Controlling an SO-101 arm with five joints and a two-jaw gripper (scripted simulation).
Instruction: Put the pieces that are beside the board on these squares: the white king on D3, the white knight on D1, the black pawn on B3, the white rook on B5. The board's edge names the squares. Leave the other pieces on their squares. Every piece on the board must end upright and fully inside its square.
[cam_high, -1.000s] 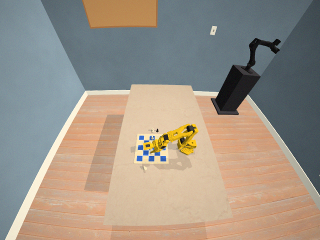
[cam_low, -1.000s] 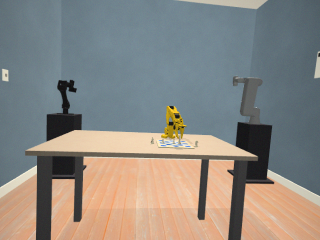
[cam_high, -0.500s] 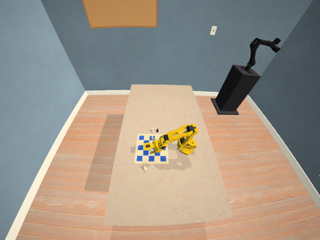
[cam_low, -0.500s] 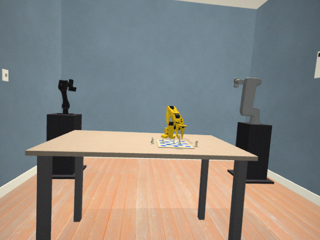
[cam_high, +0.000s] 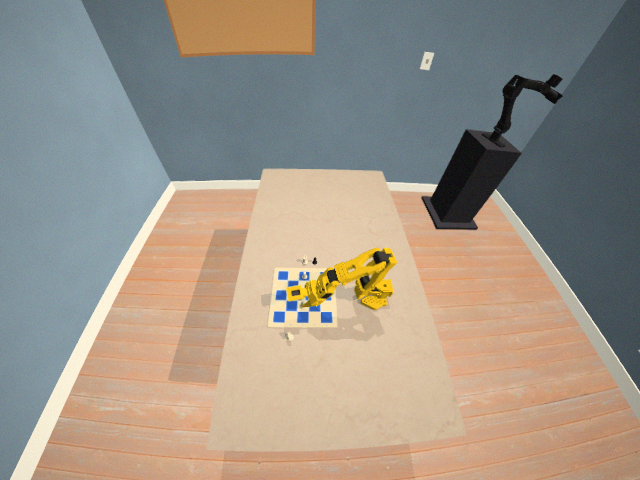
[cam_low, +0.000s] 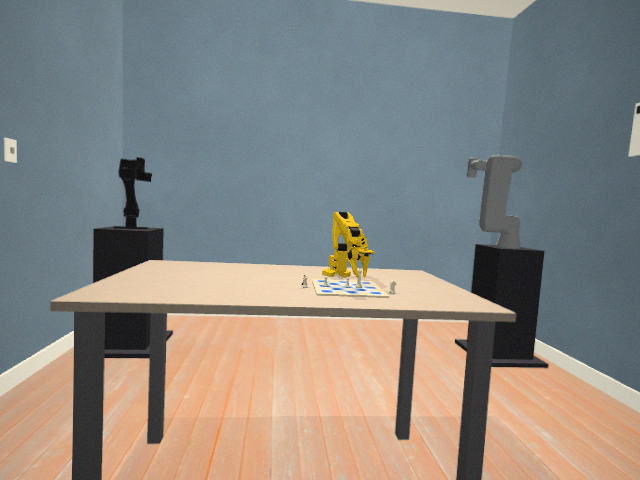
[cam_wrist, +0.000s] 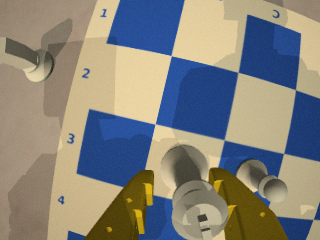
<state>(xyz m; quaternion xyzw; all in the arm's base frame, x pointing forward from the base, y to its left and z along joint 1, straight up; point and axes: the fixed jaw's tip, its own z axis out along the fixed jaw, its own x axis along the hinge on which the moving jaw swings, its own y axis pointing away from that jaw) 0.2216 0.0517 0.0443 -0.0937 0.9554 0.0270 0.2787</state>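
Wrist cam: wht king (cam_high: 302, 303) (cam_low: 358, 282) (cam_wrist: 198, 207) (upright, on D3) btwn tool's (cam_high: 305, 305) (cam_low: 361, 275) (cam_wrist: 181, 173) parted fingers.

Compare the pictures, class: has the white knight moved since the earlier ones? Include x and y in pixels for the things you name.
No. The white knight (cam_high: 289, 336) (cam_low: 392, 287) (cam_wrist: 40, 71) shows no visible shift: in the top view it stands in the same place off the lower edge of the board (cam_high: 270, 310) (cam_low: 351, 295) (cam_wrist: 75, 102).
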